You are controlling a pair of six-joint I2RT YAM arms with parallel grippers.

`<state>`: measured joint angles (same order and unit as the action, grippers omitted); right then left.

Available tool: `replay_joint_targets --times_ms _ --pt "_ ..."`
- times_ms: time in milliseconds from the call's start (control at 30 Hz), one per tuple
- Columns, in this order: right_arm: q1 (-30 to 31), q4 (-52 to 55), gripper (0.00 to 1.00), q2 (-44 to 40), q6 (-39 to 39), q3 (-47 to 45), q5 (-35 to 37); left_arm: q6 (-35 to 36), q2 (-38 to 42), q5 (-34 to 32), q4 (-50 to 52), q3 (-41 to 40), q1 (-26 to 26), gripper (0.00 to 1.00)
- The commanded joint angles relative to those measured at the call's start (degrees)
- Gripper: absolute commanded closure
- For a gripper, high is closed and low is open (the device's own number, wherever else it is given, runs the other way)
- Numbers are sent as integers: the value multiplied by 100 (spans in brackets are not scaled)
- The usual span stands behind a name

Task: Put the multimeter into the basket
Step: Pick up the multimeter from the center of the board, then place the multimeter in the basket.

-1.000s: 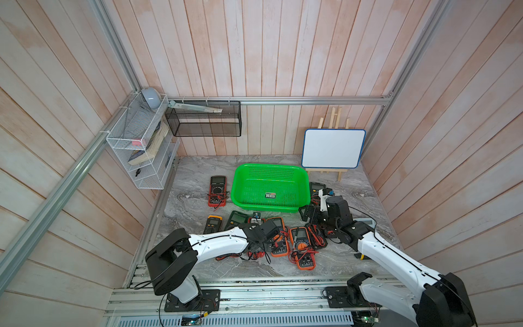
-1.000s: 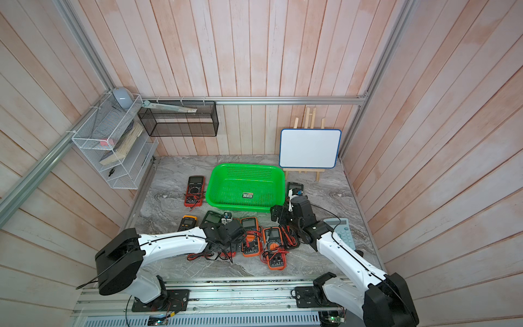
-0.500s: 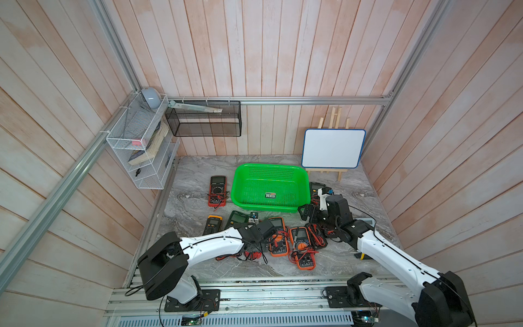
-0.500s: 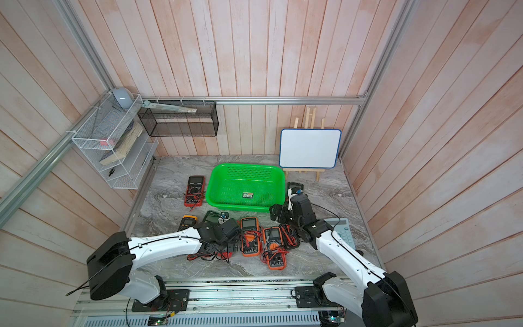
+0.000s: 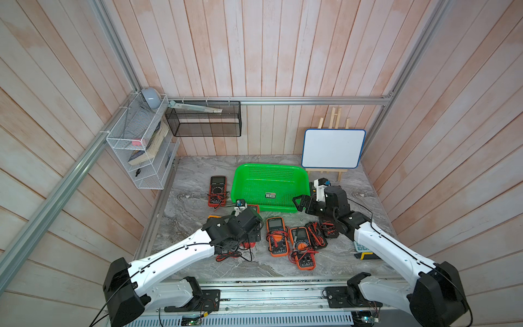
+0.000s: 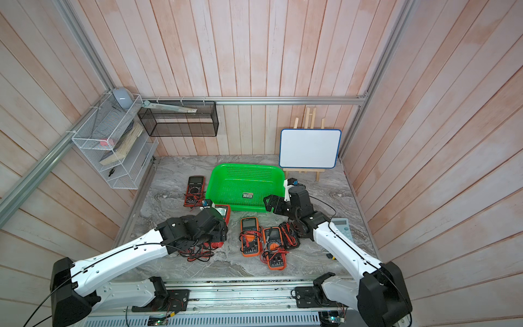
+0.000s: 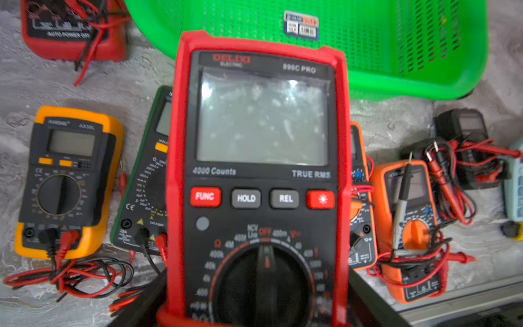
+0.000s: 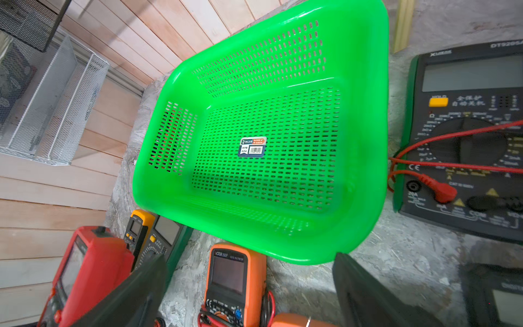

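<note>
The bright green basket [image 5: 254,181] [image 6: 243,175] stands at the middle back of the table with only a sticker on its bottom. My left gripper [image 5: 249,223] [image 7: 254,297] is shut on a red multimeter [image 7: 260,127], gripping its lower sides and holding it off the table. The multimeter's screen end [image 6: 222,211] points at the basket's front left corner. In the right wrist view this red multimeter [image 8: 87,271] shows beside the basket [image 8: 365,141]. My right gripper [image 5: 301,202] [image 8: 249,283] hangs open by the basket's front right corner, holding nothing.
Other multimeters with tangled leads lie around: a dark red one [image 5: 218,191] left of the basket, two orange ones [image 5: 276,236] [image 5: 302,250] in front, yellow [image 7: 68,181] and green [image 7: 150,184] ones, a black-green one [image 8: 467,136]. A whiteboard [image 5: 332,148] and calculator [image 6: 342,226] stand right.
My left gripper's jaws have closed onto the red multimeter and shifted with it a little left and toward the basket. The right arm has barely moved.
</note>
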<state>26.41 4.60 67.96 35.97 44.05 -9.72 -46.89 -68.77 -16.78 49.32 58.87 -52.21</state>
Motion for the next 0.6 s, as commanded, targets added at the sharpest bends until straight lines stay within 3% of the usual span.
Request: replay_joint_targets --times_ms 0,333,567 --pt "-22 -185 3 140 129 289 -136 564 113 -151 -363 481 335 100" --pt "-22 -411 3 507 268 574 -119 1780 -602 534 -1351 1460 1465 100" --pt "7 -626 3 774 323 690 -161 2381 -1626 715 -2014 2256 2028 100"
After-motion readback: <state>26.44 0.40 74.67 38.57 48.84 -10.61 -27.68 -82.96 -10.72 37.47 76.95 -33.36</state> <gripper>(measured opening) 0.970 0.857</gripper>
